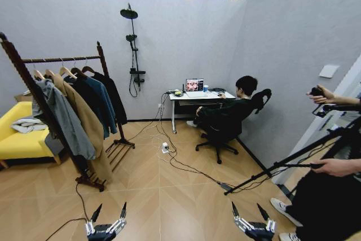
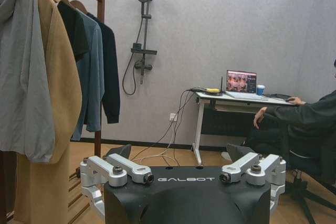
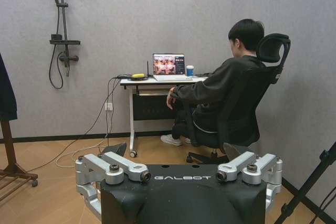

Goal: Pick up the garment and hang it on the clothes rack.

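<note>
Both grippers, left (image 1: 105,218) and right (image 1: 254,218), wide open, empty; black coat (image 1: 114,97) on rack (image 1: 62,59) looks soft, floppy, so grab the wooden hanger.

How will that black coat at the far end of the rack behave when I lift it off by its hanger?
The black coat hangs in long limp folds, so it will probably sway and drape. It touches the teal jacket, so it may drag. The wooden hanger looks rigid enough to grip.

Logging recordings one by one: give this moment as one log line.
left gripper: open, low, idle | right gripper: open, low, idle | black coat: hanging on clothes rack
</note>
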Robot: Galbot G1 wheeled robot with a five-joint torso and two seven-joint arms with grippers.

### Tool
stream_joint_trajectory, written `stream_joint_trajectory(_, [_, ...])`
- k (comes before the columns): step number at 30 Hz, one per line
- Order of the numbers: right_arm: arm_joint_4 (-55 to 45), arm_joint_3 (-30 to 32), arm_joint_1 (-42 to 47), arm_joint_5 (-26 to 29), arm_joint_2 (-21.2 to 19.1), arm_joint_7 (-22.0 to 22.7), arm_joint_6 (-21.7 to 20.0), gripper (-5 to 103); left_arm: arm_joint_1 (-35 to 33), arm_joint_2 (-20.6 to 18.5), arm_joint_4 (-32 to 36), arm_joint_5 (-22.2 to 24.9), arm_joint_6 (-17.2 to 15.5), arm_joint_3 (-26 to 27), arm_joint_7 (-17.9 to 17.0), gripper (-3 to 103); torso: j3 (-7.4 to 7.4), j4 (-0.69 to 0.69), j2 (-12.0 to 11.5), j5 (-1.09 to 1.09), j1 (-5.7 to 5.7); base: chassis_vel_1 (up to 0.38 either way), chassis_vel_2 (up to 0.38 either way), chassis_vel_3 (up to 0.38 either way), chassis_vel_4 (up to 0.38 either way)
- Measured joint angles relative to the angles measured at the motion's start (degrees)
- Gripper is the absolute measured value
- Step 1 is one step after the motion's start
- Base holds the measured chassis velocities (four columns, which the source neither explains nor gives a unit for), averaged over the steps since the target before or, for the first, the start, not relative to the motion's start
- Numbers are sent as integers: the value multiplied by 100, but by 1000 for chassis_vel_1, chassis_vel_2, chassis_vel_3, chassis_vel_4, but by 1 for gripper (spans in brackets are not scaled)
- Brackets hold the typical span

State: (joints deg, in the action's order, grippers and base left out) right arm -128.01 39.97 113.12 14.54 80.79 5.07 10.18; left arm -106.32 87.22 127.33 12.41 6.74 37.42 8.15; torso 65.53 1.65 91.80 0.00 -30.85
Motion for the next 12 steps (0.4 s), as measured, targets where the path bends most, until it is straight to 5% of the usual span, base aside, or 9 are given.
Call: stream_joint_trajectory(12, [0, 0, 0, 0, 0, 0, 0, 100, 0, 0, 0, 0, 0, 0, 0, 100, 0, 0, 0, 0, 0, 0, 0, 0, 0])
